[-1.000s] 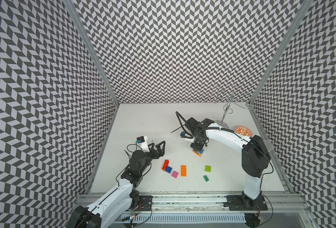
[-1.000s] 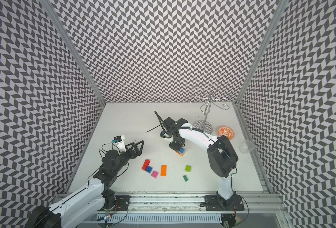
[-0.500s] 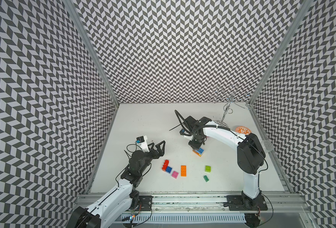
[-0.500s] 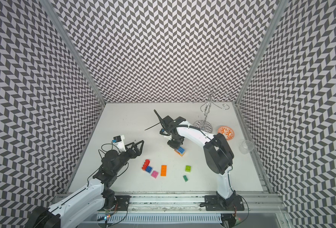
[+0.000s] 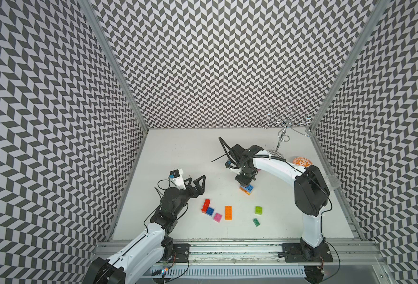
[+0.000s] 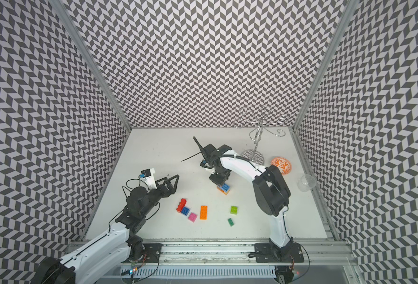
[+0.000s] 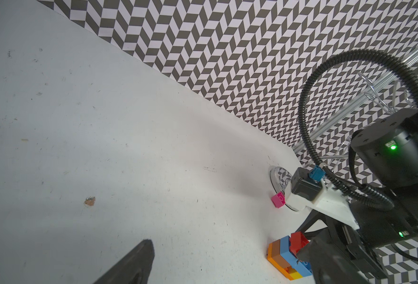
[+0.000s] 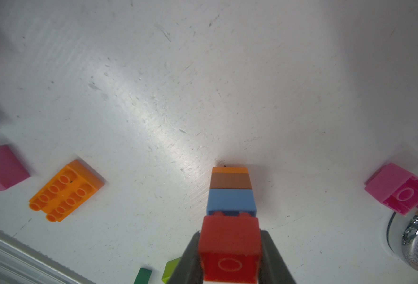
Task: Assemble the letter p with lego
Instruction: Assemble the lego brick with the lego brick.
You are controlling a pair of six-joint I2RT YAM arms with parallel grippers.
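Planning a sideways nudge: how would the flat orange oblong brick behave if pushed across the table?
The orange oblong brick lies flat, studs up, so it would probably slide rather than tip or roll. It looks like hard moulded plastic, likely stiff and light. The table looks smooth and glossy, so an off-centre push may spin it.

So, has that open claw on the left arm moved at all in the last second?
No. In both top views the left gripper sits at the same spot, as far from the loose red brick as before.
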